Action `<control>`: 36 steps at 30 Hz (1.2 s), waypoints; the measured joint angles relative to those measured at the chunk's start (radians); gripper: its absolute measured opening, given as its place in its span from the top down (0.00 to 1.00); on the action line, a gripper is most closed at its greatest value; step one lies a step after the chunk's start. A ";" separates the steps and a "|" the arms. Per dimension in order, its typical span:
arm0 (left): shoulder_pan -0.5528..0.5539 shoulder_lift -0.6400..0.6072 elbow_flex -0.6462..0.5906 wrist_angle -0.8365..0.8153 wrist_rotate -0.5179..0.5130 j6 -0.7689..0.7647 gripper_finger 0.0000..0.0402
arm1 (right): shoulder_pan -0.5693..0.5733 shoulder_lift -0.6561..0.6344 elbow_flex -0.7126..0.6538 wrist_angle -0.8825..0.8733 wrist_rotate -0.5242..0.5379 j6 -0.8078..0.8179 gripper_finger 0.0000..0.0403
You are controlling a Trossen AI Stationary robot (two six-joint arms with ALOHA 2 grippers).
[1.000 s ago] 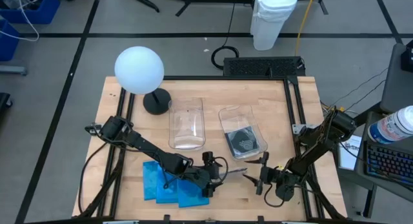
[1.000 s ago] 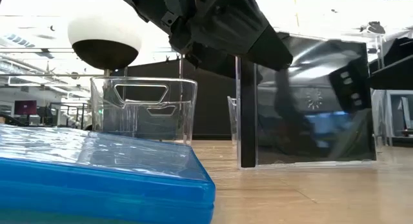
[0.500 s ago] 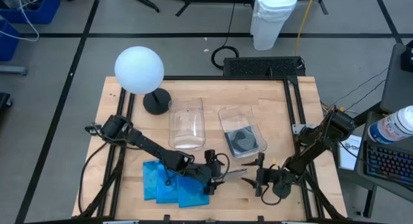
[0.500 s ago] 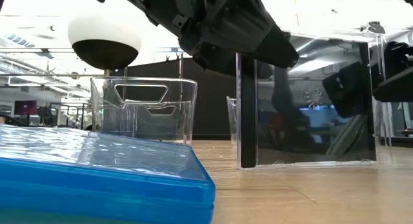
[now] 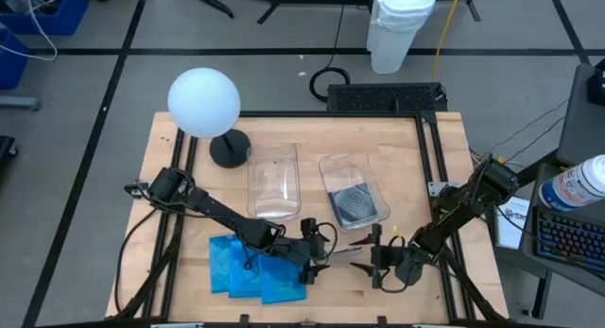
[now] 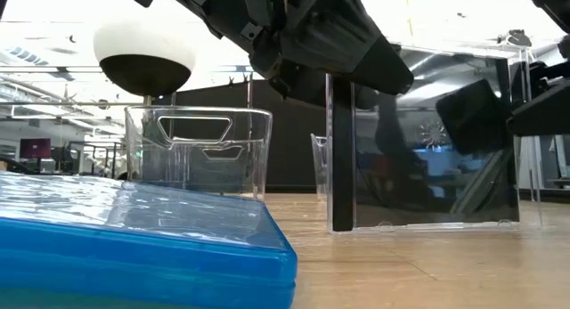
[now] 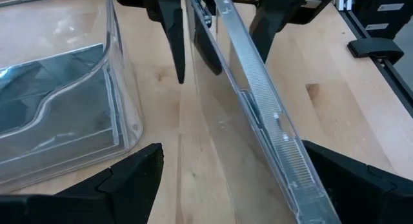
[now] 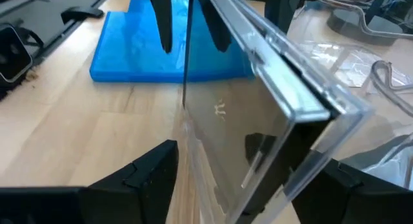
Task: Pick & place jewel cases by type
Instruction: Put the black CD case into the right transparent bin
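A: Where is the clear case (image 6: 423,140)?

B: It is standing on edge on the table (image 5: 435,158), between the left gripper (image 5: 321,255) and the right gripper (image 5: 367,256). The low view is showing that; the top view is showing only a thin line.

A: And the fingers?

B: Both pairs are spread apart around the case, not squeezing it.

A: The blue cases (image 5: 248,269)?

B: Just beside the clear case, under the left arm.
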State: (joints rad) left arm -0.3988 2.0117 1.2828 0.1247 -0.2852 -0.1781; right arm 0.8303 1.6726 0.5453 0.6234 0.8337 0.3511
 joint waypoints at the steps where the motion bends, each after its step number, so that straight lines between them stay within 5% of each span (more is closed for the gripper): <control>1: 0.000 0.000 0.000 -0.001 0.000 0.000 0.13 | 0.000 0.000 0.000 0.007 0.000 0.001 0.41; 22: -0.003 0.000 0.000 -0.002 0.000 0.026 0.13 | 0.000 0.000 0.000 0.023 -0.001 0.003 0.91; 36: -0.088 -0.057 0.001 0.023 -0.118 0.257 0.13 | 0.013 -0.071 0.000 0.051 -0.081 -0.016 0.95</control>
State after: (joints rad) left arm -0.4864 1.9545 1.2836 0.1479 -0.4028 0.0789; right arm 0.8429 1.6020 0.5453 0.6742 0.7522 0.3349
